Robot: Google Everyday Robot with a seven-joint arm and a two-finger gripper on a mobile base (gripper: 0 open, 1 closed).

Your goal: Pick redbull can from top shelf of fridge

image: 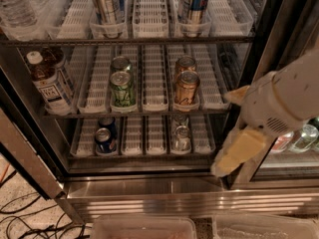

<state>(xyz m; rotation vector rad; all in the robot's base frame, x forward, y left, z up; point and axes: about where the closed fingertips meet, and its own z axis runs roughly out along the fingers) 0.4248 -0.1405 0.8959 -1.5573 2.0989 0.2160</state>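
Note:
The fridge [149,193] stands open in front of me with three wire racks. On the top shelf [149,41], in white slotted lanes, stand two tall slim cans cut off by the frame's top edge. The right one, blue and silver, is the redbull can [193,1]. The left one [107,3] is silver with darker panels. My gripper [238,148], white with a pale yellow end, hangs at the right in front of the fridge's dark right frame. It is well below the top shelf, to the lower right of the redbull can, and holds nothing.
The middle rack holds a short green can [122,88], a copper can [187,87] and a tea bottle [50,83]. The bottom rack holds a blue can [103,138] and a silver can [182,137]. Clear bins [144,228] and cables [20,218] lie on the floor.

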